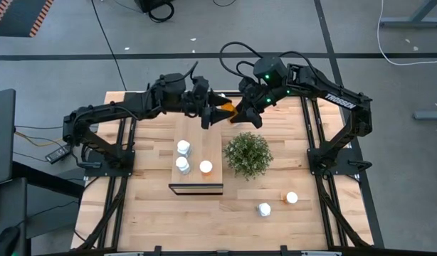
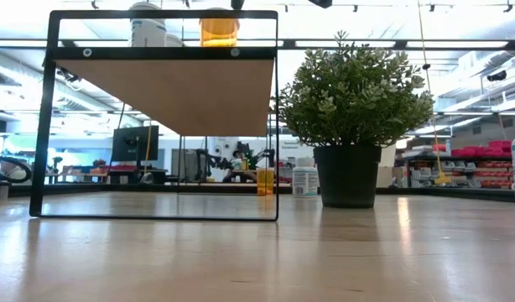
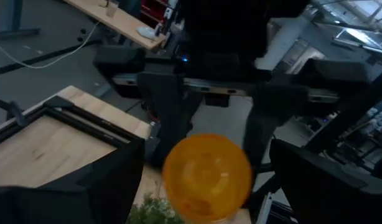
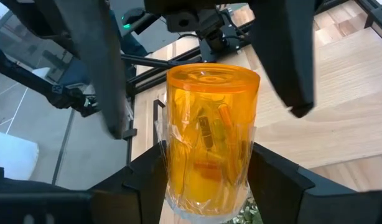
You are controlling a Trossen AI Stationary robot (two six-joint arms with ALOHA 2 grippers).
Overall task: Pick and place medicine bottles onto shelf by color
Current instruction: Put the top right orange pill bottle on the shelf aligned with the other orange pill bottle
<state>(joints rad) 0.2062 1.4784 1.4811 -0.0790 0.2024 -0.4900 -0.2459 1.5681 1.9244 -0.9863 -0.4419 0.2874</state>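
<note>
Legible text, all views: one item. "TROSSEN" in white capitals along the upper link of the right arm [image 1: 337,100], read in the high view. Labels on the bottles: too small or blurred to read. Room signage behind the table in the low view: not legible.

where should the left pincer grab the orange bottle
On the bare orange body near the flat base end. The right pincer clamps the other end of the orange bottle, so the left pincer comes base-on, fingers straddling the round sides.
</note>
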